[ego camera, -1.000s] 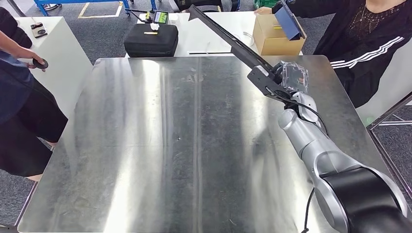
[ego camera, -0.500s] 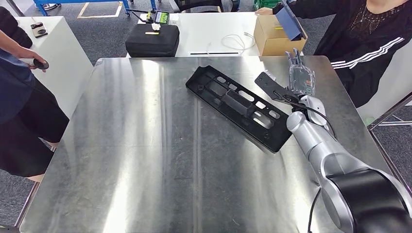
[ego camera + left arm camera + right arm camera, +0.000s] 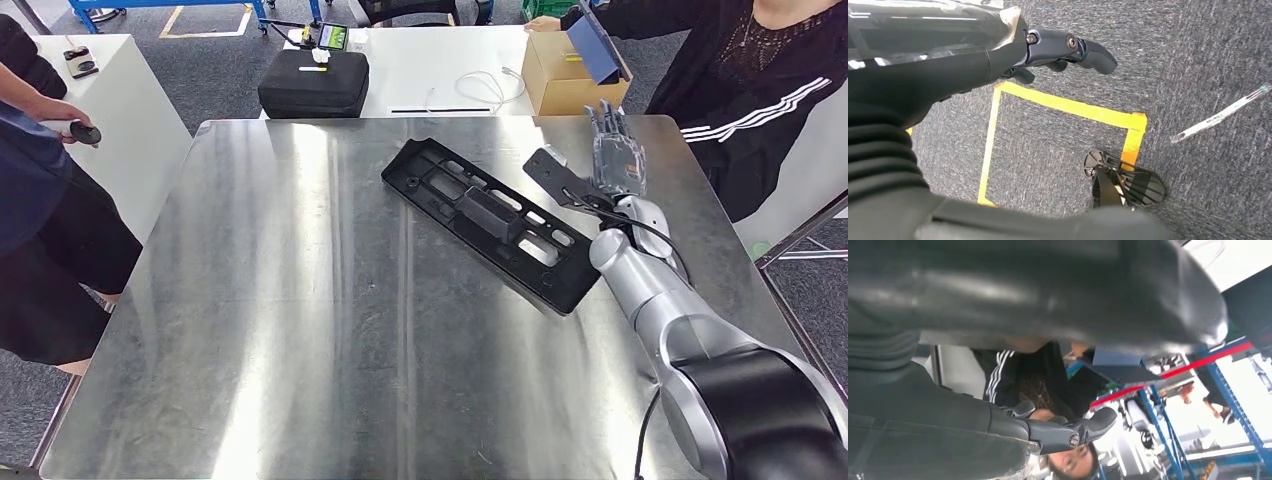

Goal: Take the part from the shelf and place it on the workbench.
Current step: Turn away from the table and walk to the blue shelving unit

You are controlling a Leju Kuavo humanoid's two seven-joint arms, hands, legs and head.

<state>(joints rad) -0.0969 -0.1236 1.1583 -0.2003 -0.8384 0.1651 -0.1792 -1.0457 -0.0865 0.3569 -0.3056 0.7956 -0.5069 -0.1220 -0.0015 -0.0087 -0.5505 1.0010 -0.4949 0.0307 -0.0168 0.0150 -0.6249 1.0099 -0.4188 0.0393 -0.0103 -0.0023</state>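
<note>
The silver right arm [image 3: 660, 300] comes up from the lower right corner of the head view, its thick black upper joint nearest the camera and the slimmer silver forearm reaching forward. A black cable runs along the wrist. At its end the right hand [image 3: 614, 150] — dark fingers under a clear cover — stands upright with the fingers [image 3: 606, 118] straight, pointing away from the body and holding nothing. In the right wrist view the same hand's fingers [image 3: 1083, 430] stretch out, bare. The left hand [image 3: 998, 55] hangs low — its grey ribbed cover close to the camera, its dark fingers [image 3: 1083, 50] loosely extended and holding nothing.
</note>
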